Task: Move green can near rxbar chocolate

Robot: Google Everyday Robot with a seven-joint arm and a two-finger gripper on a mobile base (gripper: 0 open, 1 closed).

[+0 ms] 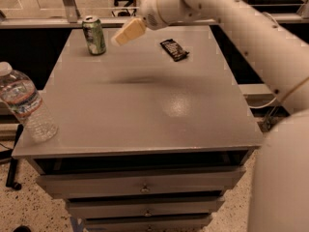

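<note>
The green can (pixel 93 35) stands upright near the far left corner of the grey table (pixel 145 110). The rxbar chocolate (pixel 174 49), a dark flat bar, lies near the far edge, right of the middle. My gripper (pixel 120 36) hangs above the table between them, just right of the can and apart from it, with its cream-coloured fingers pointing left and down. It holds nothing that I can see.
A clear plastic water bottle (pixel 26 105) stands at the table's near left corner. Drawers (pixel 142 187) sit under the tabletop. My white arm (pixel 251 33) reaches in from the right over the far right part of the table.
</note>
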